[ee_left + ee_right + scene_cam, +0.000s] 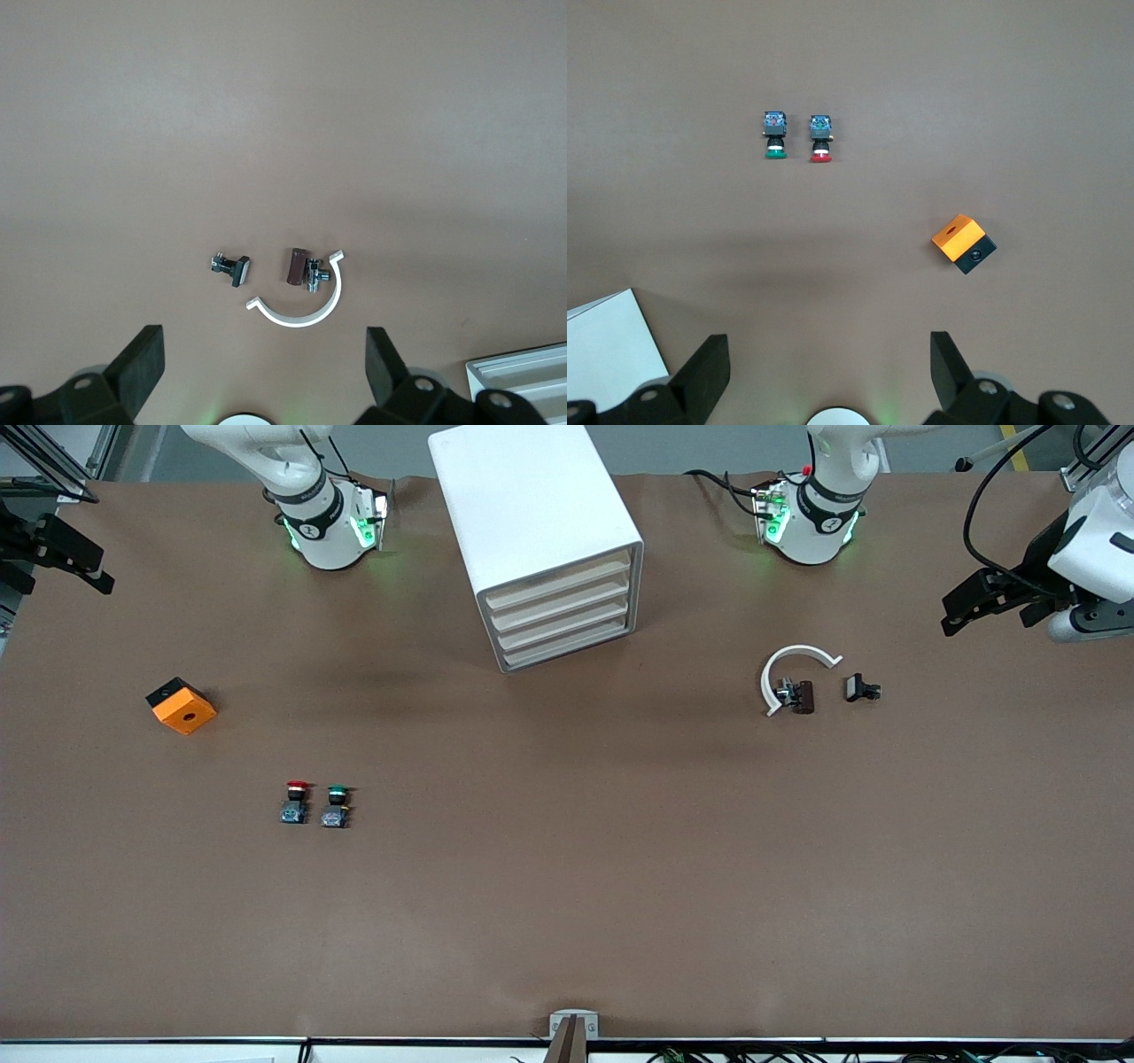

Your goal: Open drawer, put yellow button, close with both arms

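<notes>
The white cabinet [540, 531] stands at the table's robot edge, between the two arm bases. All four beige drawer fronts [560, 615] are shut. The yellow button is in view. My left gripper [961, 607] hangs open and empty above the left arm's end of the table; its own view shows its spread fingers [142, 363] and a corner of the cabinet [523, 381]. My right gripper [93, 571] hangs open and empty above the right arm's end; its own view shows its spread fingers [709, 372] and a cabinet corner [607, 345].
A red-capped button [296, 802] [820, 138] and a green-capped button [335, 807] [775, 135] stand side by side. The yellow button, an orange and black block [182, 707] [963, 243], lies toward the right arm's end. A white curved piece [793, 669] [301, 310], a brown part [802, 696] and a black clip [859, 687] lie toward the left arm's end.
</notes>
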Available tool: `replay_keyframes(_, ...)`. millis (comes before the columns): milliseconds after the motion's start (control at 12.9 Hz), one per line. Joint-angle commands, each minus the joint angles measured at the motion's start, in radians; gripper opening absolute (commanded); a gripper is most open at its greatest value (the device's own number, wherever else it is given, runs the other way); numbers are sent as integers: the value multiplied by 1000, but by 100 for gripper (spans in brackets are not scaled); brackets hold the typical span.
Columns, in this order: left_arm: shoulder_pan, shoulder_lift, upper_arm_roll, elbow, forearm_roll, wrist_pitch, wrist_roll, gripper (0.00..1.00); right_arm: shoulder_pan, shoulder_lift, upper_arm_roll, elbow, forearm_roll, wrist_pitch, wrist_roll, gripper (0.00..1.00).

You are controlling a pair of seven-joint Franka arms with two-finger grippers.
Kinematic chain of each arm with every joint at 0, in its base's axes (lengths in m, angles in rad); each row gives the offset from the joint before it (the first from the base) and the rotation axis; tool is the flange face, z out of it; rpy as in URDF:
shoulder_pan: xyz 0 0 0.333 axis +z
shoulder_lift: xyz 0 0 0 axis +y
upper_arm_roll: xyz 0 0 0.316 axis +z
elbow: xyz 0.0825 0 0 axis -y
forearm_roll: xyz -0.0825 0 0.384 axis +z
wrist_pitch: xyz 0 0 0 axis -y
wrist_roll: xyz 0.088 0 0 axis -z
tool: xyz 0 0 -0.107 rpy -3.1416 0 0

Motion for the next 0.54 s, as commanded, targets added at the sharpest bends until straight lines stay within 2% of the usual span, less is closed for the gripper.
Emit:
replay_keyframes(0, 8, 11, -1, 29, -5, -19, 20, 100, -10, 12, 5, 27, -9, -18, 11, 100)
replay_keyframes(464, 8, 25, -1, 41, -3, -19, 18, 100, -7, 12, 5, 27, -9, -16, 9, 100)
